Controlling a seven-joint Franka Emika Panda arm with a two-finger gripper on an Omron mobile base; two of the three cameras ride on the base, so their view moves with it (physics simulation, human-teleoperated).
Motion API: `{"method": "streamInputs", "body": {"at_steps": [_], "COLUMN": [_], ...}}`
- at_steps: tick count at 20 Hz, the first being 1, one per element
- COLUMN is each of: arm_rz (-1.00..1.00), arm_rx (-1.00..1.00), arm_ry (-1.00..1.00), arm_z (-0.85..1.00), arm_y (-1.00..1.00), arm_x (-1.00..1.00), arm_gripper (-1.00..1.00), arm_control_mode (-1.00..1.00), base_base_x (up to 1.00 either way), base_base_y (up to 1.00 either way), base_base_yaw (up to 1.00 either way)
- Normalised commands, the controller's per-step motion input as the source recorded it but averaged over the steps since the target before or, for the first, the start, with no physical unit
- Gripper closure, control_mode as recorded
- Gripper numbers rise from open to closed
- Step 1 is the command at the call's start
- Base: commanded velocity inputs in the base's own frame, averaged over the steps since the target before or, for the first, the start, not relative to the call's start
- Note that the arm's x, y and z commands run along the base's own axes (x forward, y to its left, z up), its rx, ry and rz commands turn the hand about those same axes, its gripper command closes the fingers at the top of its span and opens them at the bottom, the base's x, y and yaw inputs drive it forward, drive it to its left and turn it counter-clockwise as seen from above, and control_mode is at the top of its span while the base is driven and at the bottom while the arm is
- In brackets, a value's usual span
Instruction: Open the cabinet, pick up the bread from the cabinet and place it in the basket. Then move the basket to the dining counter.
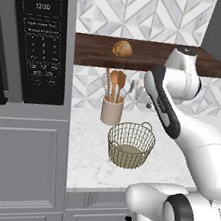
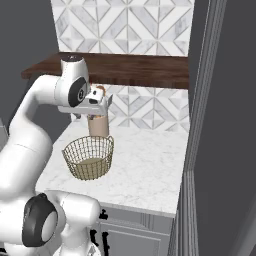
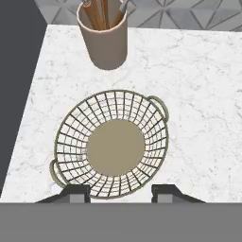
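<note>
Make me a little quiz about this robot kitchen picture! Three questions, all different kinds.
1. True or false: the bread is already in the basket.
2. What stands just behind the basket: A) a crock of utensils, B) a kettle, C) a plate?
3. Fill in: the bread sits on the dark brown ____.

Key:
1. False; the basket is empty.
2. A.
3. Cabinet.

White marble worktop (image 1: 174, 166) against patterned tiles: carries wire basket (image 1: 130, 145), upright, and utensil crock (image 1: 112, 110) just behind it, near but apart. Dark wood cabinet (image 1: 92, 49) slab above: carries bread (image 1: 122, 48) on top.
</note>
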Motion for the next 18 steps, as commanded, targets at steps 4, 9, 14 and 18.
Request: {"method": "streamInputs", "body": {"at_steps": [4,9,14,18], "arm_rz": [0.00,0.02,0.06,0.03], "arm_rx": [0.00,0.01,0.05,0.06], "arm_ry": [-0.11,-0.52,-0.47,-0.38], "arm_z": [0.00,0.40,0.76,0.92], "arm_y": [0.00,0.21,0.58,0.42], "arm_x": [-0.49,-0.55,-0.08,0.00], "arm_gripper": [-1.00,-1.00,-1.00,-1.00], "arm_control_mode": [-1.00,-1.00,-1.00,-1.00], "base_base_x": [0.00,0.00,0.00,0.00], "base_base_y": [0.00,0.00,0.00,0.00], "base_base_yaw": [0.00,0.00,0.00,0.00]}}
